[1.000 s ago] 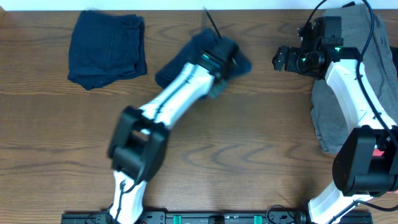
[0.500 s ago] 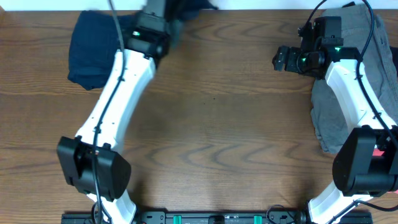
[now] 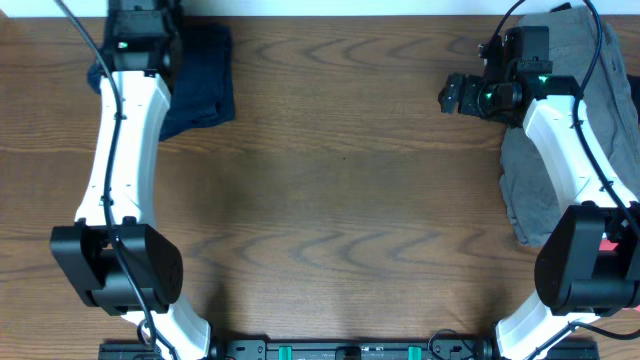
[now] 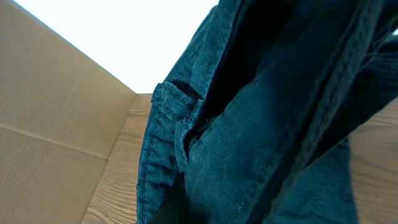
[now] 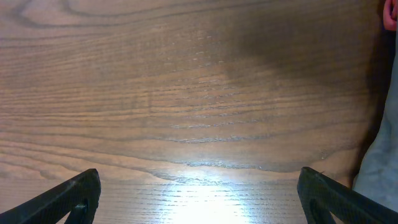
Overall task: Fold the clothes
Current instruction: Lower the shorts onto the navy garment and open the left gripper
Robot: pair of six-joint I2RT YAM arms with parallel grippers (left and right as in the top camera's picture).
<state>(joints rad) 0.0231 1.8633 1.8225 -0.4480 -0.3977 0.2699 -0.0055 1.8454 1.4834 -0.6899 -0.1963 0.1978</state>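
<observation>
So the left gripper [image 3: 140, 20] was way up in the upper left of the overhead frame, clamped tight on the dark navy-blue fabric shorts [image 4: 261, 124]. Its wrist view was mostly seamed navy fabric, with the fingers themselves hidden. From above, navy fabric lay on the brown wooden table [image 3: 340, 200] beside and under that arm, and I couldn't tell held cloth from lying cloth. The right gripper [image 5: 199, 180] hung at the upper right over the wood, fingers spread wide, gripping nothing. The crumpled grey trousers [image 3: 520, 190] sat along the right edge, and a sliver of coral-pink cloth [image 5: 392, 15] showed in the right wrist view's top right corner.
</observation>
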